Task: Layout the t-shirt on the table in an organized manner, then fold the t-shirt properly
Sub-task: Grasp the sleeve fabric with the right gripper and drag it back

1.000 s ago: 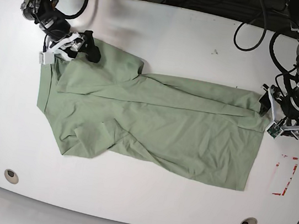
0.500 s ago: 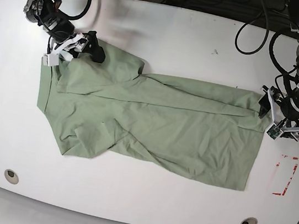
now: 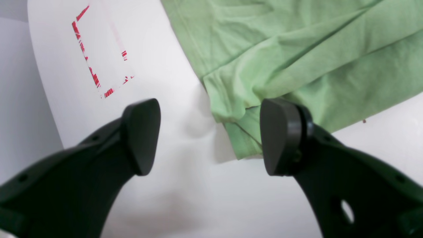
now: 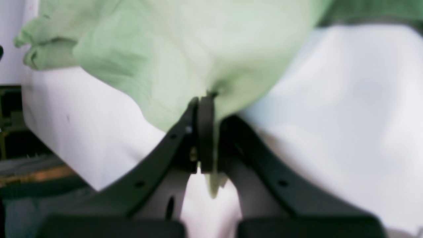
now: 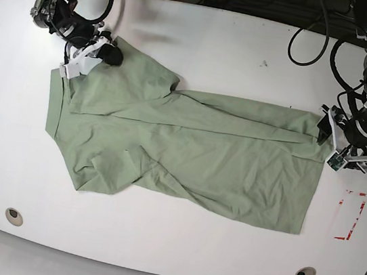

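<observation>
Right gripper (image 4: 206, 132) pinches a sleeve edge of the t-shirt (image 5: 188, 152) at ten o'clock on the table (image 5: 203, 44), probably to spread it flat; left gripper (image 3: 208, 135) hovers wide apart at the three o'clock hem corner.

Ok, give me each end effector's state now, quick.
Left end effector: open, holding nothing, at the t-shirt corner.
Right end effector: closed on the t-shirt cloth.
</observation>
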{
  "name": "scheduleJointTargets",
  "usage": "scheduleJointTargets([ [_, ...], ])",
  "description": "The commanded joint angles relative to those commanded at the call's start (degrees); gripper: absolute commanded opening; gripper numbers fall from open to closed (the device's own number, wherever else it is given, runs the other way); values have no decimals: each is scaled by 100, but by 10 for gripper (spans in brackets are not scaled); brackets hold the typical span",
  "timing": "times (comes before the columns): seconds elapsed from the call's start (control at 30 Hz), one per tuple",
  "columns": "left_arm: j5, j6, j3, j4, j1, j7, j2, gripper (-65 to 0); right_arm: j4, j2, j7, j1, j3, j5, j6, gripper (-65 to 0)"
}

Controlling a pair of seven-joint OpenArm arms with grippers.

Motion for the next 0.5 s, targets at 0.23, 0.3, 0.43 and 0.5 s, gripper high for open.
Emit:
scheduleJointTargets([
  [0.23, 0, 0, 0, -9, 0, 0, 0, -211, 738, 0, -255, 193, 0, 9, -9, -650],
  [0.3, 0, 0, 9, -9, 0, 0, 0, -211, 791, -9, -448, 352, 18, 9, 0, -650],
  [0.43, 0, 0, 35, -97, 0, 0, 0, -211, 774, -18, -633, 703, 26, 299, 26, -650],
  [0.5, 0, 0, 149, -193, -9, 0, 0, -211, 756, -18, -642, 897, 26, 510, -9, -650],
])
